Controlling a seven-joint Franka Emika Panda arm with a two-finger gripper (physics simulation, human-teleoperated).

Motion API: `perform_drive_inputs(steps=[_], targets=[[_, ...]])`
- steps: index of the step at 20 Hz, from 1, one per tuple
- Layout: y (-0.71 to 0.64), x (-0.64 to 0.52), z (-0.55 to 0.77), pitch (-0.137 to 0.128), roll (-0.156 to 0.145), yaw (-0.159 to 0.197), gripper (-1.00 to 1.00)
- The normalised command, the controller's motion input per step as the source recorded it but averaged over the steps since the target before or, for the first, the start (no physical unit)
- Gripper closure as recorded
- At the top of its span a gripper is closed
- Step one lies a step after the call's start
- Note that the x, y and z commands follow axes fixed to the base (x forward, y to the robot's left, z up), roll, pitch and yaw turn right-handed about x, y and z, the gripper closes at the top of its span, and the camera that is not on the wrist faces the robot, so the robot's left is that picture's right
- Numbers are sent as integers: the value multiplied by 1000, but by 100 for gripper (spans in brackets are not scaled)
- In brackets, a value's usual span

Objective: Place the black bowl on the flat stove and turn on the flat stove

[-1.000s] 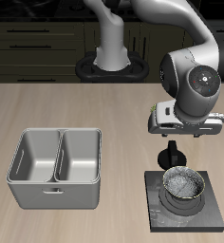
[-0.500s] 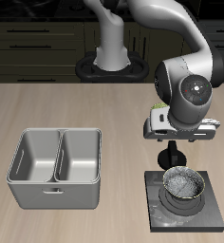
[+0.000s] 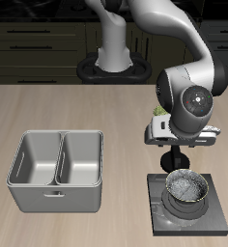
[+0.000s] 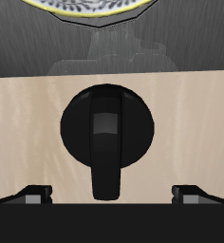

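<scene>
exterior: black bowl (image 3: pixel 186 187) sits on flat stove (image 3: pixel 214 220) near worktop (image 3: pixel 48 116) front edge; hand (image 3: pixel 174 159) hangs over stove's knob (image 3: pixel 174 160); grey tray (image 3: pixel 56 170) well apart | wrist: knob (image 4: pixel 106 128) centred between spread fingertips (image 4: pixel 33 193), nothing held

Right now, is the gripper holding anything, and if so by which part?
Nothing is held. The gripper is open, its fingertips spread wide on either side of the flat stove's knob, not touching it. The black bowl sits on the stove.
</scene>
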Motion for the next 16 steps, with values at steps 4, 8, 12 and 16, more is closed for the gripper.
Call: perform_drive_inputs(steps=[4,8,12,16], targets=[[-15,-75,-260,48,-5,-18,-100],[12,-83,-175,13,-6,24,-100],[-30,-139,-237,49,2,8,-100],[-45,-190,-246,42,-10,7,-100]])
